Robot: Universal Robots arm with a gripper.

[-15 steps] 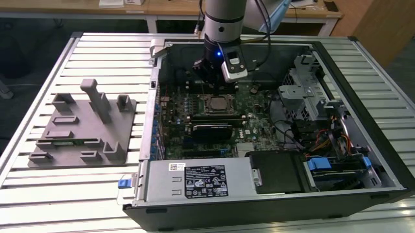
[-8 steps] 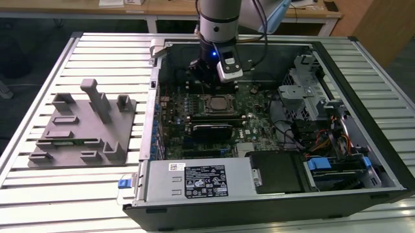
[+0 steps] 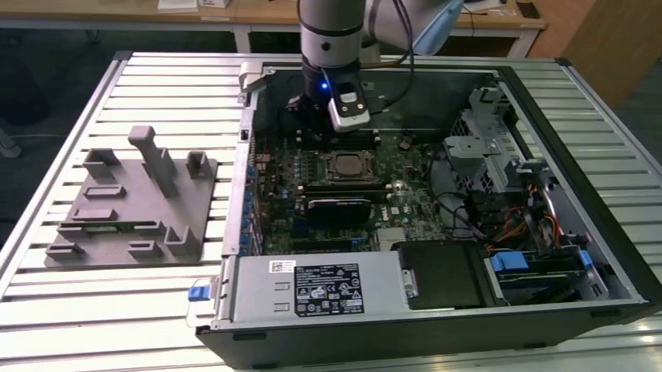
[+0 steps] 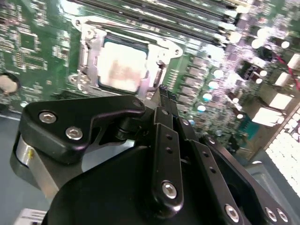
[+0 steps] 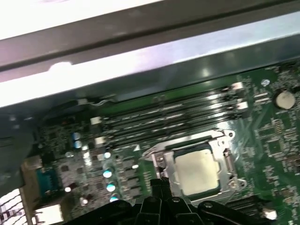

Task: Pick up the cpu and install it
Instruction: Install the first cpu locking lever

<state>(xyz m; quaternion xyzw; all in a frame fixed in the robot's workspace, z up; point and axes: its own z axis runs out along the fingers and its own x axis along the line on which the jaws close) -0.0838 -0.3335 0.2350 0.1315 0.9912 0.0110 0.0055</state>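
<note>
My tool hung inside the open computer case, over the green board and near the case's back wall. Its two black fingers were pressed close together, a narrow pinch with nothing between them. I saw that in both wrist views, where the tips pointed down at the board.

The cpu was sitting flat in its socket, with the shiny metal frame around it. In the first wrist view the cpu lay just past the finger tips, not touching them. In the exterior view the cpu sat in the middle of the board, a little in front of the arm.

Long dark memory slots ran beside the socket, on the side nearer the case wall.

Out on the slatted surface, on the exterior view's left, sat the grey plastic tray with its upright posts. It was well apart from the tool. A silver power box filled the near corner of the case.
</note>
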